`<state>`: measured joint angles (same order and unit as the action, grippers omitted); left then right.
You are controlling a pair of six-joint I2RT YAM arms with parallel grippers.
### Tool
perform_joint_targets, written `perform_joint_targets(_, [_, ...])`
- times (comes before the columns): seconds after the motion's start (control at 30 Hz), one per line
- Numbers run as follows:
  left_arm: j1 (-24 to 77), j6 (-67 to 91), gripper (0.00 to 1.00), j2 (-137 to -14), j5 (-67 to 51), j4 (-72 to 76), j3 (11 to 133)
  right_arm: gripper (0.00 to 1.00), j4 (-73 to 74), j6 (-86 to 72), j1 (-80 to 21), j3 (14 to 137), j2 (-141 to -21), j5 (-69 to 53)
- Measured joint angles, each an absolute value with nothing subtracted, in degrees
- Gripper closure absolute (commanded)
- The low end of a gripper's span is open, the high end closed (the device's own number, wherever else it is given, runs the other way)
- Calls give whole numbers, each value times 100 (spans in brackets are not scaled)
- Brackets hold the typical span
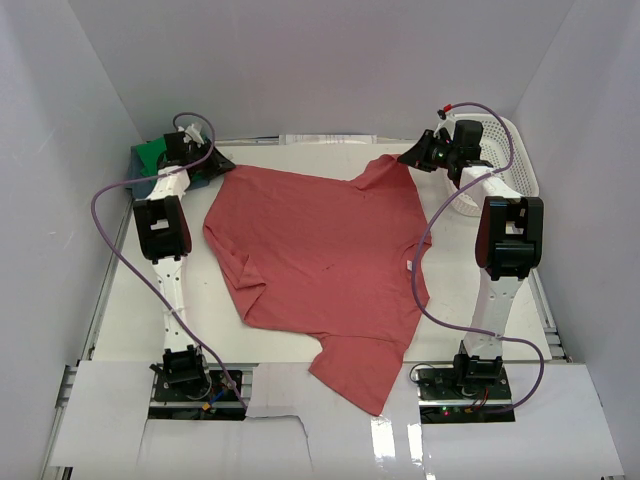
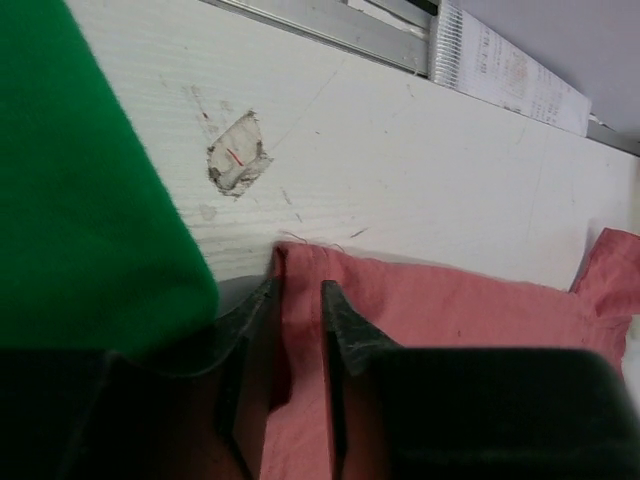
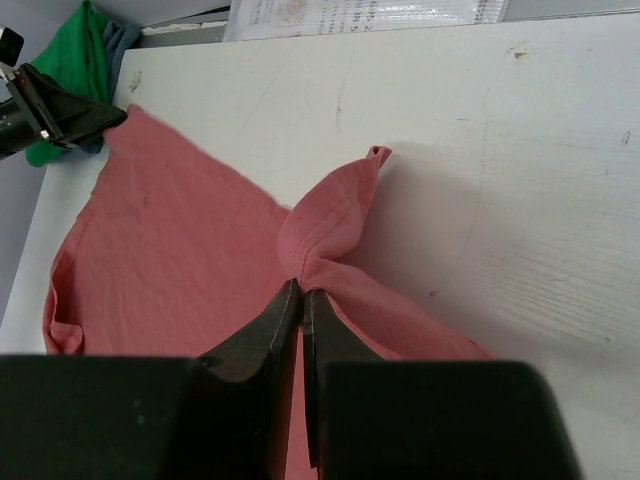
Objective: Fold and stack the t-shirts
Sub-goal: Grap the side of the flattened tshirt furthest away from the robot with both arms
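Observation:
The brick-red t-shirt (image 1: 320, 260) lies spread flat across the middle of the table. My right gripper (image 1: 408, 157) is shut on its far right corner, where the cloth bunches up at the fingertips (image 3: 302, 288). My left gripper (image 1: 218, 158) is at the shirt's far left corner; its jaws stand apart, one on each side of the red cloth (image 2: 298, 285). The green t-shirt (image 2: 80, 200) lies folded at the far left, just beside the left gripper. The blue-grey t-shirt (image 3: 120, 40) shows under and behind the green one.
A white lattice basket (image 1: 505, 160) stands at the far right behind the right arm. A printed sheet (image 2: 510, 70) lies along the back rail. The red shirt's lower sleeve hangs over the near table edge (image 1: 365, 385). White walls enclose the left, back and right sides.

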<state>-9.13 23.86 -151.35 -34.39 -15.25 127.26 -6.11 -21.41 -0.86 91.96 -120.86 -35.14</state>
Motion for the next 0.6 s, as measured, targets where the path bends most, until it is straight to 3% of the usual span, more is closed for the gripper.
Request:
perform_joint_targets(0.03, [-917,2434,74,-15159,-3465,-1472,12739,92,-611,-2141,-86,9196,-12086,-3516])
perform_joint_targets(0.1, [-928,2530,100,-15224,-3479,-1426,12781,92,-609,-2139,-86,9198,-12088,-3516])
perform_joint_targets(0.6, [-958,2661,100,-15369,-3730,-1238,12884,92,-480,-2071,-86,9284,-12090,-3645])
